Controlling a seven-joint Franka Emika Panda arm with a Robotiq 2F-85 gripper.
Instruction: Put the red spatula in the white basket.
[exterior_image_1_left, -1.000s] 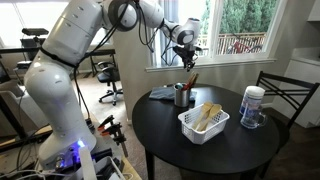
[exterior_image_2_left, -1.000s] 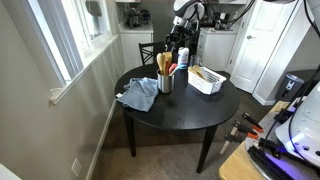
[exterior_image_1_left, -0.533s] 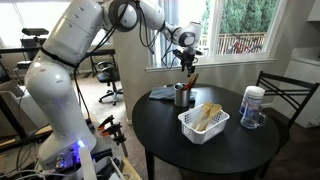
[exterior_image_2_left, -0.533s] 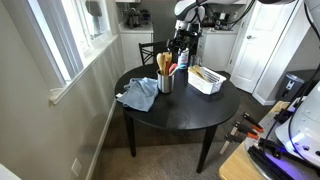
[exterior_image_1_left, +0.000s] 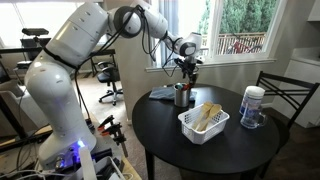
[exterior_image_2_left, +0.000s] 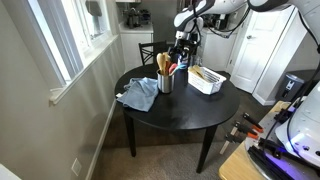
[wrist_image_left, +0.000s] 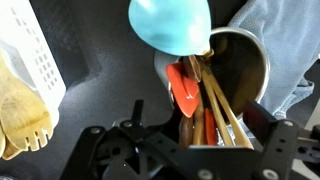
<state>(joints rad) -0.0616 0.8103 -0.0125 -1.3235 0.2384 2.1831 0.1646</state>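
Confirm gripper (wrist_image_left: 203, 118) empty with jaws spread, hanging directly over the silver utensil cup (wrist_image_left: 252, 50). Locate the red spatula (wrist_image_left: 185, 86) straight below, between the jaws, standing head-up in that cup. Treat its long axis as near-vertical, in line with the approach. Expect crowding from the teal spatula (wrist_image_left: 170, 25) and wooden utensils (wrist_image_left: 228, 110) alongside. Find the white basket (wrist_image_left: 30, 60) off to one side, near the cup. Descend, pinch, lift straight up.
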